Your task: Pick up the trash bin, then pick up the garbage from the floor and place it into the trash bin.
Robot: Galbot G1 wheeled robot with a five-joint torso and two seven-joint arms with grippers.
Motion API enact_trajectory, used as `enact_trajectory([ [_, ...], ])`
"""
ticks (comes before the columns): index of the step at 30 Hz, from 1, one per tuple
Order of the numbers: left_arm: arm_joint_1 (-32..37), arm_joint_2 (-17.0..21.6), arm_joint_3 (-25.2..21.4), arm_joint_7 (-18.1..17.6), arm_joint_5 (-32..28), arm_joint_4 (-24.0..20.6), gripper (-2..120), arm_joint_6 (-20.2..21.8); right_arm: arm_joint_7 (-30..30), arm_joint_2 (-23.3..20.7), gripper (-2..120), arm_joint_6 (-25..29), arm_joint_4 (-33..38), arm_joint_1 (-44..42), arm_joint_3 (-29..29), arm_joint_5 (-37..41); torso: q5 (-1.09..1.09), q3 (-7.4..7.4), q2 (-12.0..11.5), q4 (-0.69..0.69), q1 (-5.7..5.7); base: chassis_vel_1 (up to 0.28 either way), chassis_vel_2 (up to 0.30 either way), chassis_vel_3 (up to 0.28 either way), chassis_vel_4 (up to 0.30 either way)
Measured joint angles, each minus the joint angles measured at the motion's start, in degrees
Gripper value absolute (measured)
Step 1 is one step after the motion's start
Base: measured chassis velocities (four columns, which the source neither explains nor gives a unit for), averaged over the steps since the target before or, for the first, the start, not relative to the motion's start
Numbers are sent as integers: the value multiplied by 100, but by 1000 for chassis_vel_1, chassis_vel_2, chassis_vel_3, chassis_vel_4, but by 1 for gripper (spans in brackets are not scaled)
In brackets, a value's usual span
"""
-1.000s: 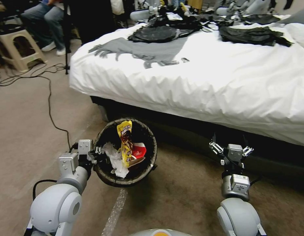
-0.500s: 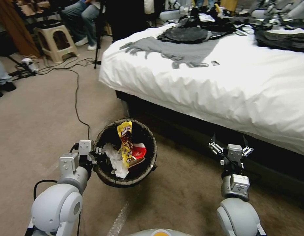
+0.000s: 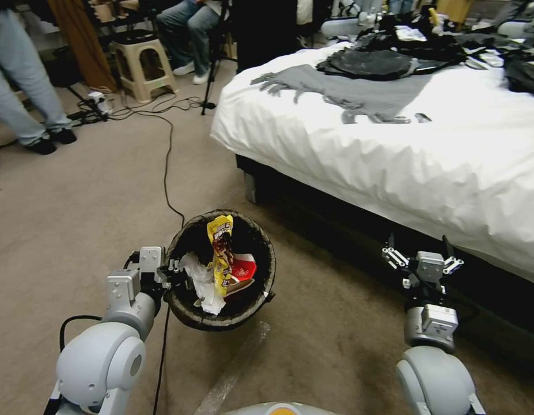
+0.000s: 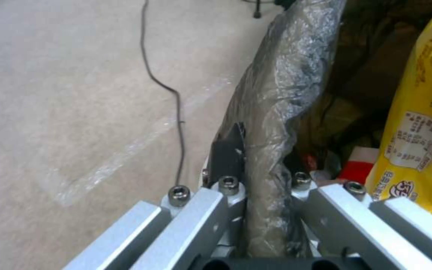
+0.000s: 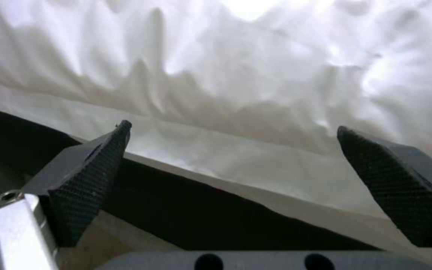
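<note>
The robot has swung left since a moment ago: the bed (image 3: pixel 428 155) now sits further right and more carpeted floor (image 3: pixel 76 196) shows, with a black cable (image 3: pixel 166 167) trailing across it. The left arm has not shifted; the right has moved slightly to the right. The left end effector (image 3: pixel 173 270) stays clamped on the bag-lined rim of the trash bin (image 3: pixel 189 311), held above the floor, with a yellow wrapper (image 3: pixel 220 253), red cup (image 3: pixel 243 268) and tissue (image 3: pixel 202 282) inside. The right end effector (image 3: pixel 422 256) hangs apart and empty beside the bed's dark base.
</note>
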Motion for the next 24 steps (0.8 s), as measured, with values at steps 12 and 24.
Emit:
enact_trajectory([
  [12,-11,-9,-12,-4,-2,24,0,0,-152,-1,100,66,6,-91,234,100,0,0,0,0,0,59,70,72,63],
  [24,-48,-9,-24,-2,-5,58,0,0,-361,-1,100,193,12,-278,-19,18,-1,0,0,0,0,61,56,59,60],
])
